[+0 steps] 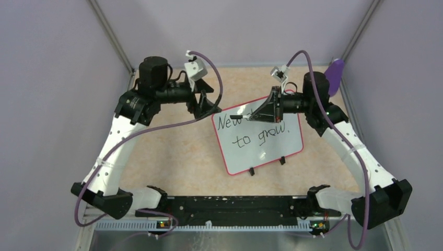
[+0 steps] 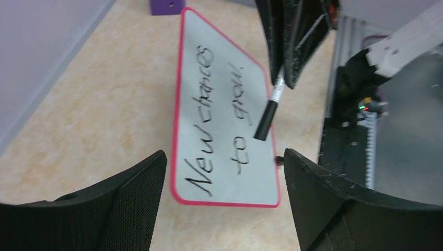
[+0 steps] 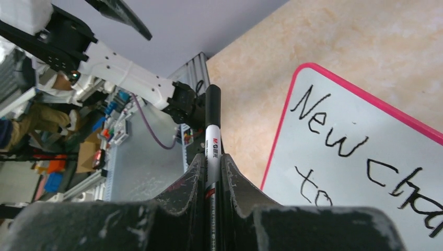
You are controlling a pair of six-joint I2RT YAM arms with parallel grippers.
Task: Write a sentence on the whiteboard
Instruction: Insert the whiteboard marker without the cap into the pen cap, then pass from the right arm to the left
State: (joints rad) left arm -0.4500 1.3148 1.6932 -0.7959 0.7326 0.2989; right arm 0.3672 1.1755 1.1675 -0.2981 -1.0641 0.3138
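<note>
The whiteboard [image 1: 271, 151] lies tilted on the tan table, with a pink-red rim and two black clip feet on its near edge. The sentence [image 1: 258, 137] reads "New chances to grow." in two dark lines, its upper line partly hidden in the top view by my right gripper [image 1: 264, 112]. That gripper hovers over the board's top edge, shut on a capped black-and-white marker [image 3: 212, 130] that points left. My left gripper [image 1: 206, 104] hangs open just off the board's upper-left corner. Nothing is between its fingers [image 2: 133, 193]; the whiteboard [image 2: 224, 63] and sentence [image 2: 206, 120] show beyond them.
A purple object [image 1: 334, 73] stands at the back right corner, and a purple block [image 2: 170, 6] shows beyond the board in the left wrist view. Metal frame posts rise at both back corners. The arms' black base rail [image 1: 219, 206] runs along the near edge.
</note>
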